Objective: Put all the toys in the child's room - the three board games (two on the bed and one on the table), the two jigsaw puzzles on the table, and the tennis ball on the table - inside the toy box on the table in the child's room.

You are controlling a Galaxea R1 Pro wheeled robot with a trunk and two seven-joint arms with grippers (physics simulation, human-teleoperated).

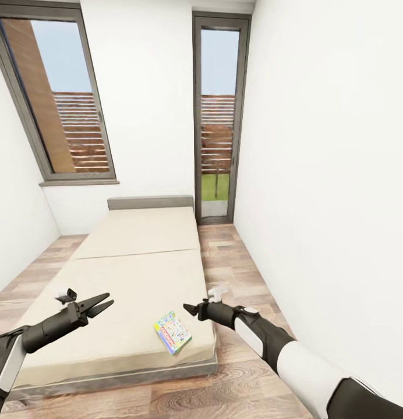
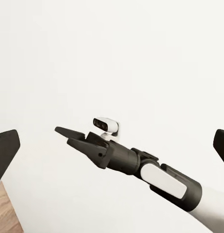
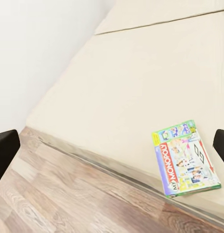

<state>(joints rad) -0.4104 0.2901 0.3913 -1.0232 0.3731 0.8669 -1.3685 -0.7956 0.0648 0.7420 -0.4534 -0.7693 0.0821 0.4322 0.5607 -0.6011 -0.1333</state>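
Both pincers hover empty over the foot of the bed (image 1: 137, 256): the left pincer (image 1: 102, 305) has its jaws apart, and so does the right pincer (image 1: 190, 309), with nothing between either pair. A Monopoly board game (image 1: 172, 332) lies flat on the beige mattress near the bed's near right corner, just below and left of the right pincer, with bare mattress around it. Beyond are wood-plank floor (image 1: 236, 273), white walls and two windows (image 1: 216, 116).

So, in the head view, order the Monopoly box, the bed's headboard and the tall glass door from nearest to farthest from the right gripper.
1. Monopoly box, on the mattress beside the right gripper.
2. Headboard, at the bed's far end.
3. Tall glass door, in the far wall.
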